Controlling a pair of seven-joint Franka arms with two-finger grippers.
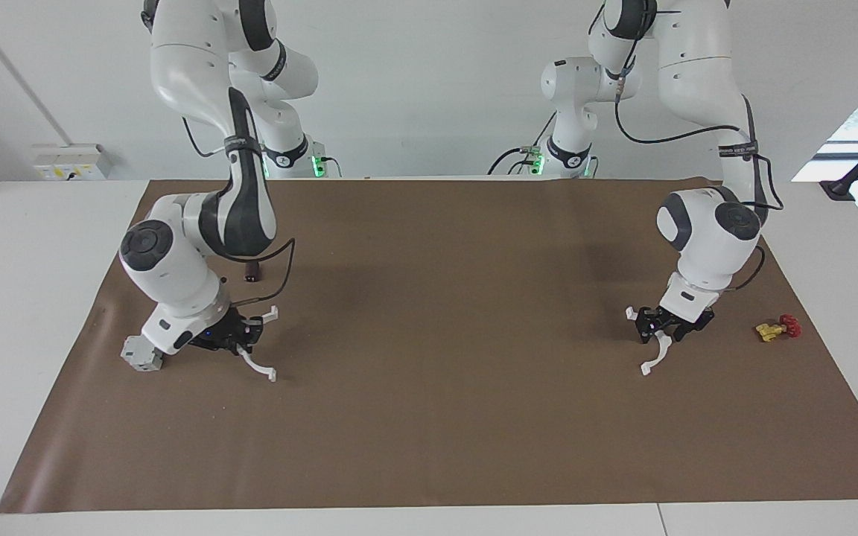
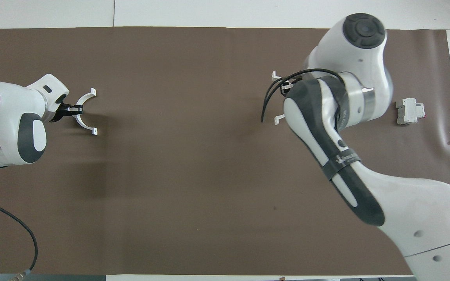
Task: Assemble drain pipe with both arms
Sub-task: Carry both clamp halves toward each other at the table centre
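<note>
Both arms carry a thin white half-ring above the counter (image 1: 429, 447), well apart, each toward its own short edge. Right hand (image 1: 239, 336) grips one half-ring (image 1: 258, 365); left hand (image 1: 666, 325) grips the other half-ring (image 1: 656, 356). Risk: thin arcs pivot in the pinch, so the end tabs miss on joining.

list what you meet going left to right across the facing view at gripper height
grey boxy block → right gripper holding a thin white plastic half-ring arc → left gripper holding the other white half-ring arc → small yellow and red part
</note>
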